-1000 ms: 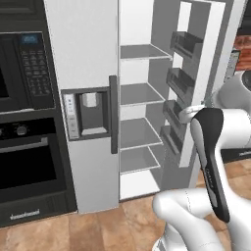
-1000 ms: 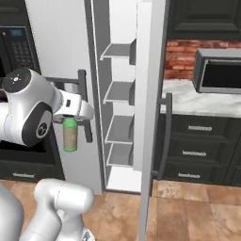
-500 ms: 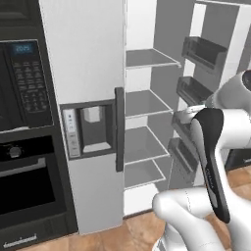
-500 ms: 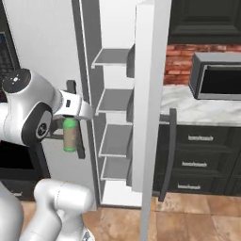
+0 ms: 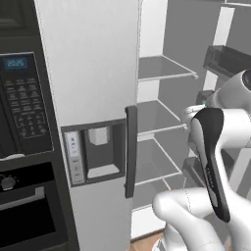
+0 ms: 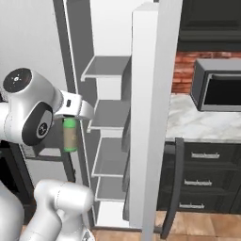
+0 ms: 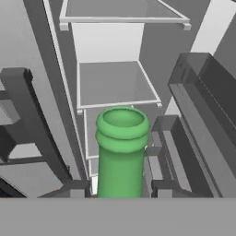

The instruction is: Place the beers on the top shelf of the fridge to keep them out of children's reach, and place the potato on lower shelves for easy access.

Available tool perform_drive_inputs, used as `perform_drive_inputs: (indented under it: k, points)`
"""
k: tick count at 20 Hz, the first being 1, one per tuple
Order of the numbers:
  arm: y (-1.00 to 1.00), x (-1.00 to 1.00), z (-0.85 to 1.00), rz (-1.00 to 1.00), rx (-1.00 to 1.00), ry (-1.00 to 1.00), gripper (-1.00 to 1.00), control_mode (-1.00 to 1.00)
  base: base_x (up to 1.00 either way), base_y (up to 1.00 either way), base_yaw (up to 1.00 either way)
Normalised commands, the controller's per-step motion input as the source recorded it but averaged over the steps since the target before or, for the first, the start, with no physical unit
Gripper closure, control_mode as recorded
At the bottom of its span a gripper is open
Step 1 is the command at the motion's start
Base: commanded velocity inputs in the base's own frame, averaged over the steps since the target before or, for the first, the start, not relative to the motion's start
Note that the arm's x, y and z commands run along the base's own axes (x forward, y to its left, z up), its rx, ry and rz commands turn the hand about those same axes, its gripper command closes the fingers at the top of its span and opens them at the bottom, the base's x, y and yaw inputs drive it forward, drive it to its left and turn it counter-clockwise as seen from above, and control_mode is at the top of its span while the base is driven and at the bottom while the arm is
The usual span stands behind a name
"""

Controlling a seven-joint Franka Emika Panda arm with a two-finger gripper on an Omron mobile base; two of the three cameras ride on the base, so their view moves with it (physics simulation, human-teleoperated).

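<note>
Now | hand [image 6: 69, 123] gripping beer [image 6: 69, 135] | right base view: label; hand view: green neck [image 7: 121, 152], shelves [image 7: 115, 85].

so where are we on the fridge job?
Done: fridge door is open; nothing sits on the visible shelves. In hand: the gripper holds one beer, the paler green bottle, in front of the open compartment. Left: set it on the top shelf, then the other beer and the potato.

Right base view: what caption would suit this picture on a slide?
Robot gripper carries a green beer bottle toward the open fridge and its grey shelves.
</note>
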Motion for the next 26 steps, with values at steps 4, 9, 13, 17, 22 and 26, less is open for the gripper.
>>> perform_drive_inputs:
  k: [4, 9, 13, 17, 22, 26]
  points:
    - [0.0, 0.0, 0.0, 0.0, 0.0, 0.0, 1.0, 1.0, 0.52, 0.0, -0.01]
    - [0.0, 0.0, 0.0, 0.0, 0.0, 0.0, 1.0, 1.0, 0.44, 0.0, 0.0]
    - [0.0, 0.0, 0.0, 0.0, 0.0, 0.0, 1.0, 1.0, 0.4, 0.0, 0.0]
    - [0.0, 0.0, 0.0, 0.0, 0.0, 0.0, 1.0, 1.0, 0.4, -0.01, 0.0]
    - [0.0, 0.0, 0.0, 0.0, 0.0, 0.0, 1.0, 1.0, 0.33, -0.13, 0.0]
    - [0.0, 0.0, 0.0, 0.0, 0.0, 0.0, 1.0, 1.0, 0.31, -0.15, 0.0]
